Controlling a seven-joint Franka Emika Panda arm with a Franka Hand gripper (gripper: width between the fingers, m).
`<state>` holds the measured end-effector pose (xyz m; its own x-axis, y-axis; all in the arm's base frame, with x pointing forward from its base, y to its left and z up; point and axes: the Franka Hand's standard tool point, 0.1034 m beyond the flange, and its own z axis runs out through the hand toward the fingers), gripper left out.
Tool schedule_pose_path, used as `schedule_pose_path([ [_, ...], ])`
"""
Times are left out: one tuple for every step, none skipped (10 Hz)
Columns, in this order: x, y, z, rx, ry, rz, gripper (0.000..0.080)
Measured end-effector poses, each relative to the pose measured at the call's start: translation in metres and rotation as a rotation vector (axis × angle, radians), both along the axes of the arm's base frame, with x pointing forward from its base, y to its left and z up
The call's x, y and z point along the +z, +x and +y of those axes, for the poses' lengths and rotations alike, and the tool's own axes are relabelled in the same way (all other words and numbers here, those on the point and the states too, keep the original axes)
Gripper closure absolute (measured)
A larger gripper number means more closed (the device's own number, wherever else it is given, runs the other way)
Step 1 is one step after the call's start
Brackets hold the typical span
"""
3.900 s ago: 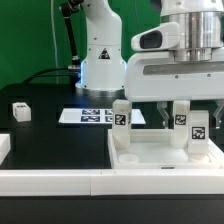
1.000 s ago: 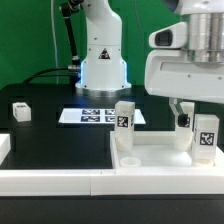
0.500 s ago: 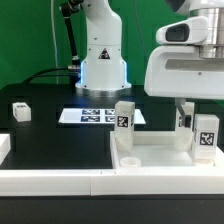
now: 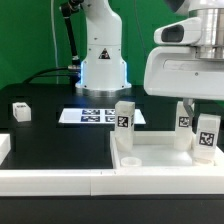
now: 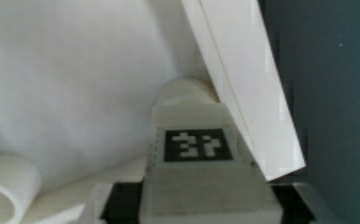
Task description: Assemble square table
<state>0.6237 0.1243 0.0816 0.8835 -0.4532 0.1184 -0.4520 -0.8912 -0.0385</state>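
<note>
1. Straddling a leg (image 5: 198,125), the gripper (image 5: 198,200) had one finger (image 5: 120,203) on each side of it in the wrist view. The jaws stood partly closed and close to the leg's sides, but I could not tell whether they pressed on it.
2. That leg stood upright, its tag facing the wrist camera, just beside the raised rim (image 5: 239,70) of the top.
3. In the exterior view the top (image 4: 150,158) lay flat on the black table (image 4: 55,140), at that view's right.
4. Three legs stood upright on it. A first leg (image 4: 123,118) was near its far corner at the view's left, and a second leg (image 4: 185,120) and a third leg (image 4: 207,136) stood toward the right.
5. The arm's white housing (image 4: 185,70) hung just above those two, with a grey finger visible below it.
6. A small tagged block (image 4: 20,110), seemingly a fourth leg, sat on the table at the view's left, well apart from the top.
7. The marker board (image 4: 100,116) lay flat between the top and the robot base (image 4: 100,55).
</note>
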Motion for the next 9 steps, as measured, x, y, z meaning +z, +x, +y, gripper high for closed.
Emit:
schedule_pose_path([
  [-0.0008, 0.0005, -0.0007, -0.129, 0.014, -0.002, 0.051],
  [-0.001, 0.0007, -0.0013, -0.252, 0.031, -0.004, 0.051],
  [-0.0011, 0.001, -0.0031, -0.415, 0.07, 0.001, 0.051],
  [-0.0014, 0.0014, -0.0054, -0.571, 0.119, 0.013, 0.051],
  [-0.0015, 0.0015, -0.0067, -0.7, 0.159, 0.026, 0.0509],
  [-0.002, 0.0011, -0.0049, -0.867, 0.184, 0.042, 0.0509],
  [-0.0022, 0.0018, -0.0053, -0.974, 0.201, 0.042, 0.0509],
  [-0.0024, 0.0015, -0.0051, -1.049, 0.214, 0.037, 0.0509],
  [-0.0026, 0.0009, -0.0024, -1.159, 0.225, 0.037, 0.0509],
])
